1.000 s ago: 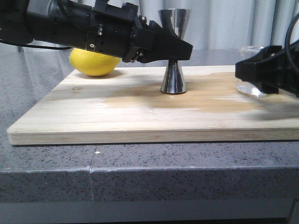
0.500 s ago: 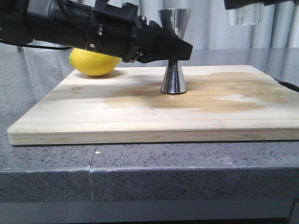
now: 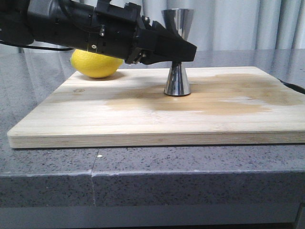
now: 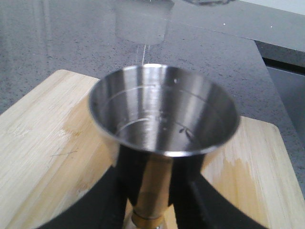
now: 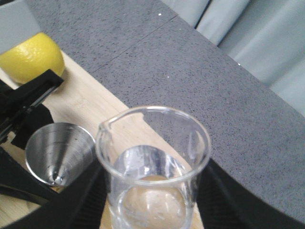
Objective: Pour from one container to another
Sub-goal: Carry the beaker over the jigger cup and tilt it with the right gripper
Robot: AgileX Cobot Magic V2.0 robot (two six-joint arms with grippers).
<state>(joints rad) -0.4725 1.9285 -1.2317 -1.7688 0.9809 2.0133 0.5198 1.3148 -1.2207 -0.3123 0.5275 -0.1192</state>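
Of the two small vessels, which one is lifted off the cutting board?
The clear glass beaker, held up by the right end effector. The steel jigger stands on the cutting board, gripped at its waist by the left end effector.

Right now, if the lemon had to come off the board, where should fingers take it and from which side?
Grip the lemon across its round middle, coming from above: it lies at the back left of the board, and the left gripper holding the jigger blocks a side approach.
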